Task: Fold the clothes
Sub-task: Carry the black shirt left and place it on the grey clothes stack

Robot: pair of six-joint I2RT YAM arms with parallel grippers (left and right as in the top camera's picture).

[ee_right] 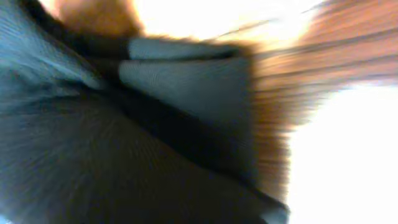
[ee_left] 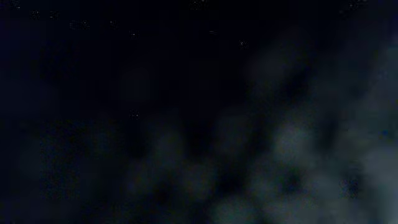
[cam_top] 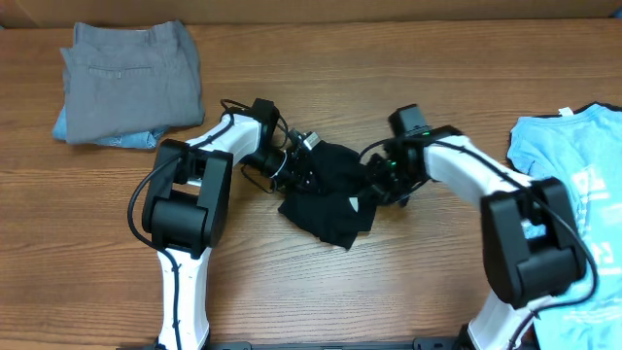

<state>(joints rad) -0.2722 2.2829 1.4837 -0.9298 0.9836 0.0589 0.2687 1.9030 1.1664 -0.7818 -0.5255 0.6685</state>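
At mid-counter, between both arms: black T-shirt [cam_top: 326, 199], crumpled into a small, uneven heap on the wooden counter [cam_top: 389, 292]. Small white speck on the cloth toward its right side, too small to name.

On the heap's left edge, left jaws, at the end of the left arm [cam_top: 194, 185] reaching in from the near left. Seen from overhead, right against the black cloth, tips lost among cables and dark fabric. From the left wrist, only darkness and a grey blur, with no fingers to make out. Cannot tell whether wide, narrow or clamped on cloth.

On the heap's right edge, right jaws, at the end of the right arm [cam_top: 525, 233] bent in from the near right. From the right wrist, dark ribbed fabric filling most of the view, a folded edge across the middle, blurred wood grain to the right. Fingers hidden there too. Cannot tell whether closed on the shirt or merely against it.

At far right of counter, light blue T-shirt [cam_top: 559, 146] with white print, spread flat, partly covered in the overhead view by the right arm, well apart from the black heap.

At far left corner, grey trousers [cam_top: 131, 78], folded, lying on pale blue cloth [cam_top: 117, 141] that peeks out along the near edge.
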